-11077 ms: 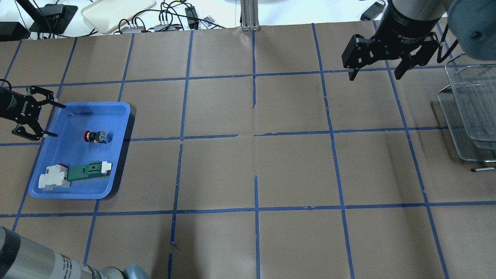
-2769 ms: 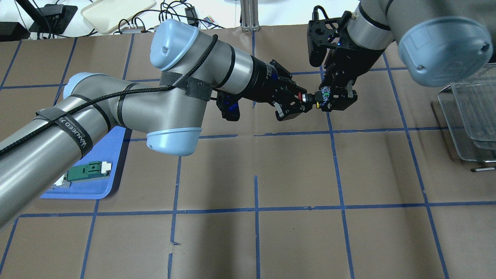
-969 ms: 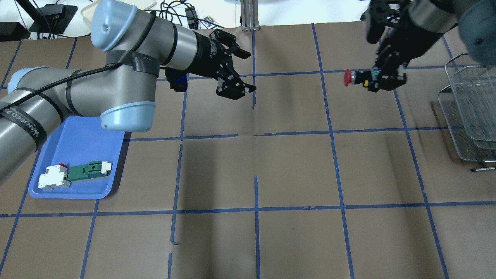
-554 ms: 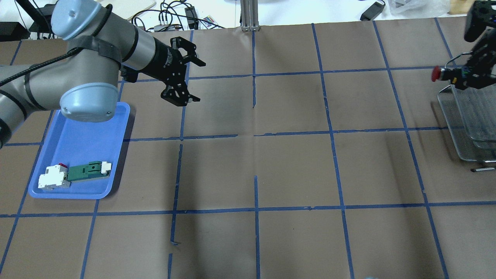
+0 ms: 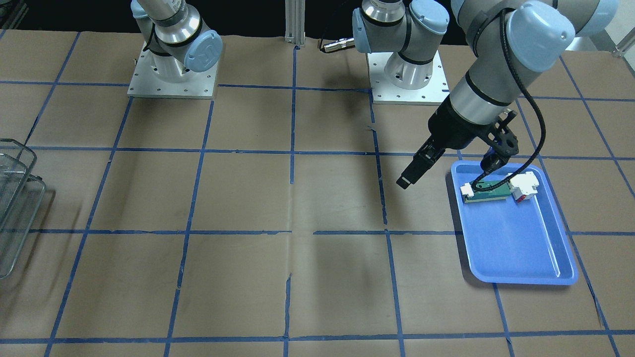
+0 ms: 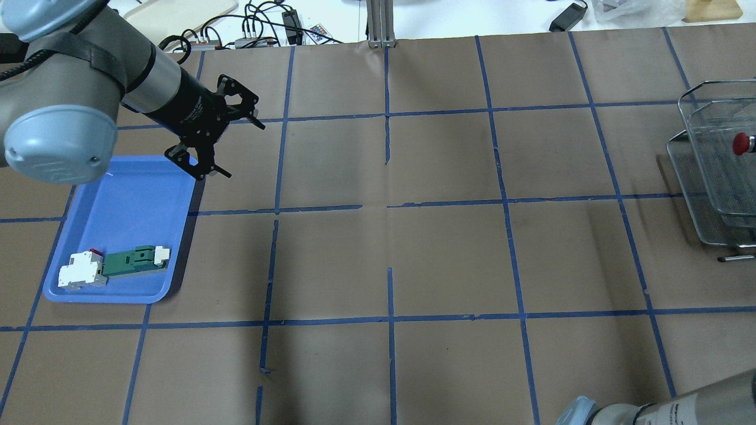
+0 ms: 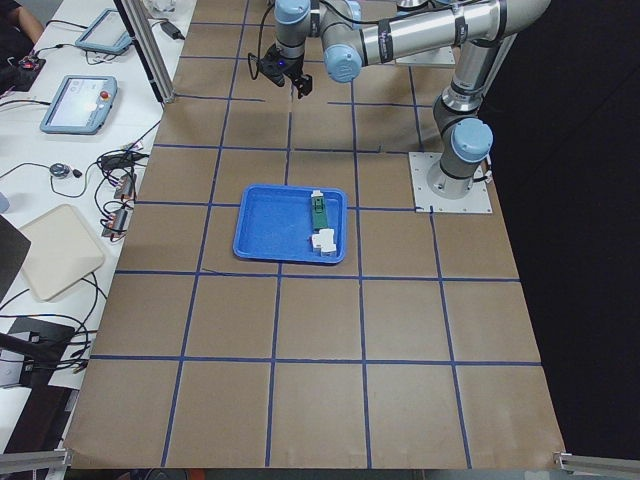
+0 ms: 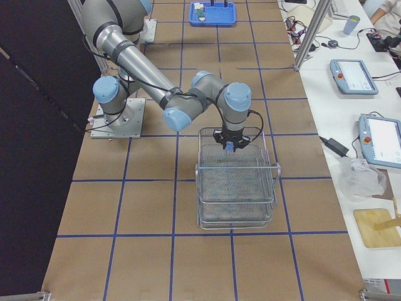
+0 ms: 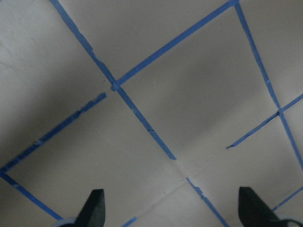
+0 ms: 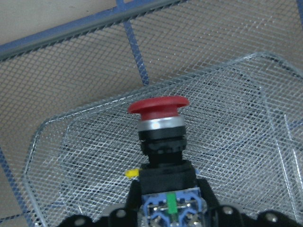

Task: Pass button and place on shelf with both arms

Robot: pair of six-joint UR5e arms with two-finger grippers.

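The button (image 10: 159, 124), red mushroom cap and black collar, is held by its whitish-blue back block in my shut right gripper (image 10: 173, 210). It hangs just above the grey wire-mesh shelf (image 10: 246, 109). In the overhead view only its red cap (image 6: 741, 143) shows, over the shelf (image 6: 706, 177) at the right edge. The exterior right view shows the right gripper (image 8: 229, 144) at the shelf's (image 8: 237, 188) top tier. My left gripper (image 6: 247, 151) is open and empty above the table, by the blue tray's far right corner. It also shows in the left wrist view (image 9: 173, 213).
The shallow blue tray (image 6: 130, 195) at the left holds a green-and-white part (image 6: 134, 261) and a white block with a red tab (image 6: 82, 270). Blue tape lines grid the brown paper table. Cables and boxes lie beyond the far edge.
My right gripper has carried the button further right, over the shelf and mostly out of the overhead view. My left arm has drawn back left toward the tray, still open.
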